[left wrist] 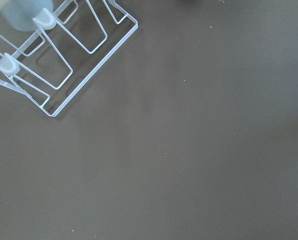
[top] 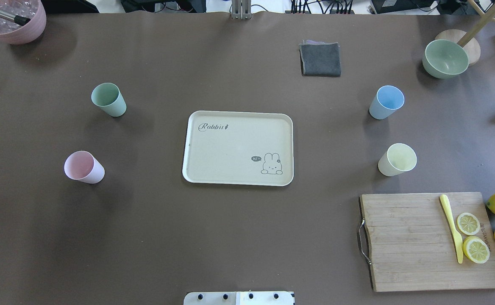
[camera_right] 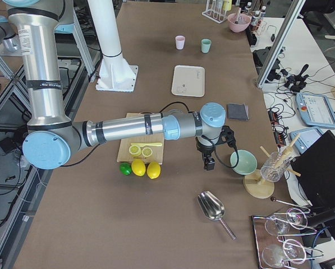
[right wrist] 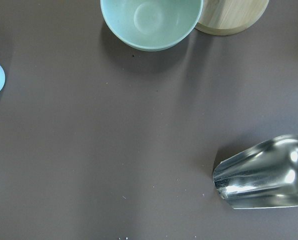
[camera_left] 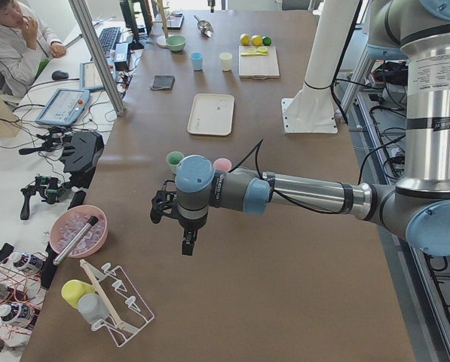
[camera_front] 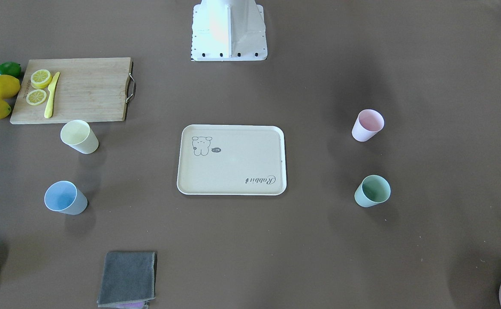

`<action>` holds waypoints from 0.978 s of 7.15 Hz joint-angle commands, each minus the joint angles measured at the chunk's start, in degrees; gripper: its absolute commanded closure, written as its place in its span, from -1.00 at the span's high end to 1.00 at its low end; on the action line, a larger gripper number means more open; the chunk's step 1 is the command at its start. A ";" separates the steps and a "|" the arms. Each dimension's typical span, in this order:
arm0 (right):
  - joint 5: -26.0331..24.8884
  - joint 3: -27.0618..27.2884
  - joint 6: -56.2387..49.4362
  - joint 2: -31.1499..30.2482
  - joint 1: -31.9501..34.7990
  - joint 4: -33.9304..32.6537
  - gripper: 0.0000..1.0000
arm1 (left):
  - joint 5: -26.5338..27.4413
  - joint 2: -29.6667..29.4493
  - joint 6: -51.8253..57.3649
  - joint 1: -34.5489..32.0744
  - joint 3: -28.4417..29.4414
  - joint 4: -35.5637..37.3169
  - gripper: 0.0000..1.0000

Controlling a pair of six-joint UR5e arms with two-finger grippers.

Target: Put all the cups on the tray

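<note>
I read the tray [top: 230, 146] as the reference point. It lies flat at the middle of the counter [top: 145, 237], long side across the robot's front.

Cup positions, all four upright on the counter and apart from the tray:
- Green cup [top: 109, 99]: to the tray's left, on the far side from the robot.
- Pink cup [top: 84, 167]: to the tray's left, on the side nearer the robot.
- Blue cup [top: 386, 102]: to the tray's right, far side.
- Yellow cup [top: 397, 159]: to the tray's right, near side.

A wooden cutting board [top: 417, 241] lies right of the tray, nearer the robot than the yellow cup.

The left tool [camera_left: 187, 245] hangs above the counter to the tray's left, well beyond the pink and green cups. Its wrist camera shows bare counter and a white wire rack [left wrist: 64, 55]. The right tool [camera_right: 209, 165] hangs to the tray's right, well out from it – its wrist camera shows a green bowl [right wrist: 151, 22] and a metal scoop [right wrist: 263, 175] below it.

Both tools appear only in the side views, so I cannot tell whether their fingers are apart or together.
</note>
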 commanded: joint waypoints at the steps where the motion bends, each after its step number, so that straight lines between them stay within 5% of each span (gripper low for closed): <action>1: -0.17 1.87 0.03 -0.16 -1.25 0.09 1.00 | -0.48 0.56 0.39 -0.01 -0.56 -2.18 0.97; 3: -0.08 4.93 6.56 -0.16 -5.98 0.01 1.00 | -1.10 1.71 -6.67 1.56 -2.66 -7.64 0.97; 7: -2.17 14.35 30.85 -0.25 -20.38 0.18 0.99 | -0.49 1.01 -25.07 15.43 -7.16 -12.82 0.96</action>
